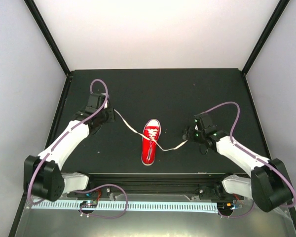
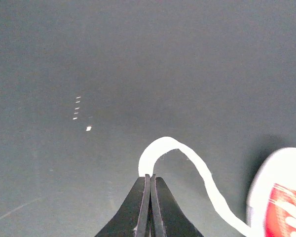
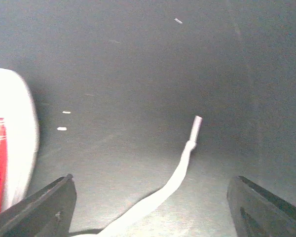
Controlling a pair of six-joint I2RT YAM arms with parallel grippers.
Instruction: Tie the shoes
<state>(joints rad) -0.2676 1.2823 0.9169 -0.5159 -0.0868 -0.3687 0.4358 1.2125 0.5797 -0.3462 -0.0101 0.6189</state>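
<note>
1. From the top camera we see the shoe (image 1: 151, 142) lying on the black tabletop (image 1: 187, 94), near the middle of its near edge, with the white toe cap turned toward the far edge.
2. The left lace (image 1: 126, 122) runs in a slack, curving line from the shoe toward the left edge and ends at the left gripper (image 1: 110, 109). The right lace (image 1: 173, 146) trails toward the right edge and ends just beside the right gripper (image 1: 187, 135).
3. In the left wrist view, we find the left gripper (image 2: 149, 178) clenched. Its two dark fingers (image 2: 135, 207) are pressed together on the left lace (image 2: 160, 146), which arches up from the tips and drops toward the shoe (image 2: 281, 197) at the lower right.
4. In the right wrist view, the right gripper (image 3: 153, 180) is released, and its fingers (image 3: 44, 207) stand wide apart at the bottom corners of the picture.
5. There the right lace (image 3: 180, 173) lies loose on the tabletop between the jaws, touched by neither, with its tip pointing toward the far edge. The shoe (image 3: 10, 148) shows blurred at the left side of that picture.
</note>
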